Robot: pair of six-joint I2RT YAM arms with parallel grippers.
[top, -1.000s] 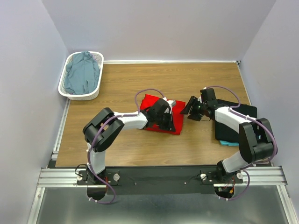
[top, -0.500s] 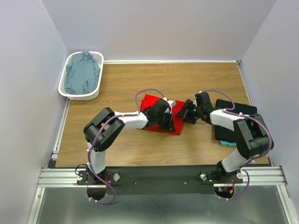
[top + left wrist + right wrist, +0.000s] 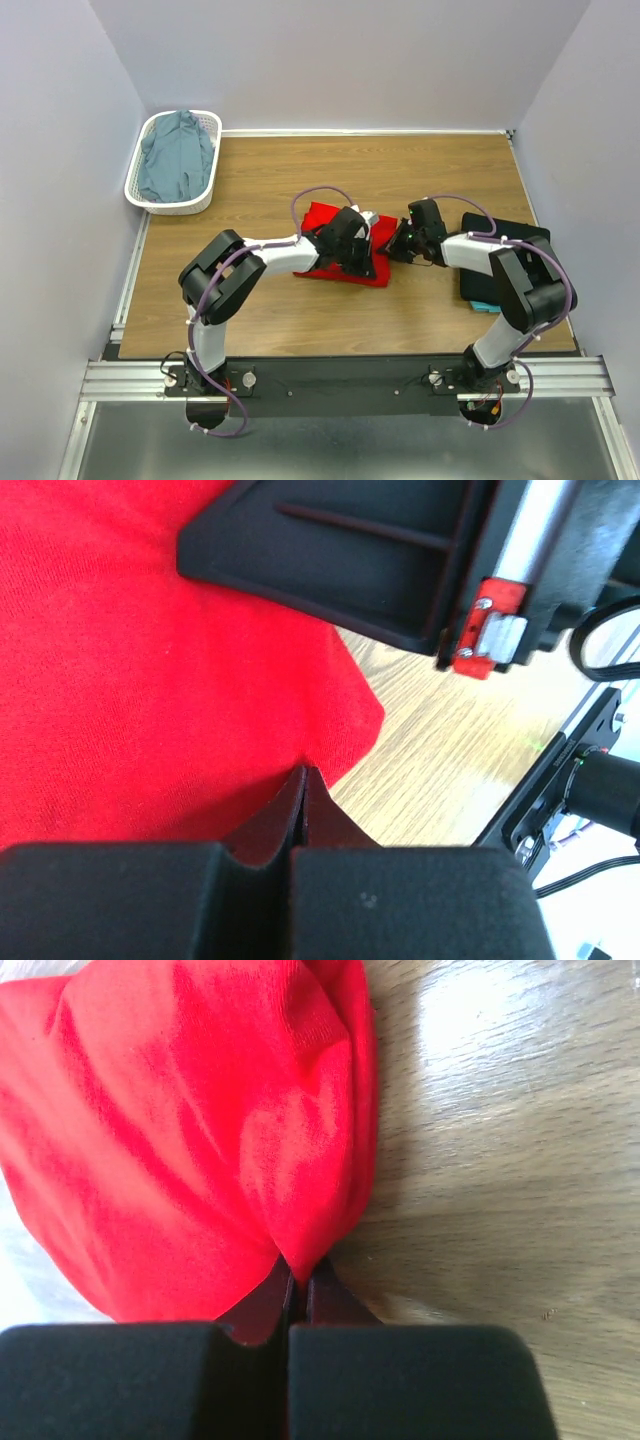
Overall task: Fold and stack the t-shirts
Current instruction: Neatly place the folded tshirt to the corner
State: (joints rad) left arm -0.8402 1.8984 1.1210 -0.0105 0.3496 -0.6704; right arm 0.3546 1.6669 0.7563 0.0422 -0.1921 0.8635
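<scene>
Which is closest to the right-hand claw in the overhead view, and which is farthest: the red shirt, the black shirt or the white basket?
1. red t-shirt: in the middle, its edge pinched in the right gripper.
2. black t-shirt: on the right side, behind that arm.
3. white basket: far-left corner, well beyond both shirts.

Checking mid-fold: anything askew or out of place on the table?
Nothing spilled or damaged. A teal t-shirt corner pokes out under the black t-shirt's near edge. The red t-shirt is bunched where the right gripper pinches it.
</scene>
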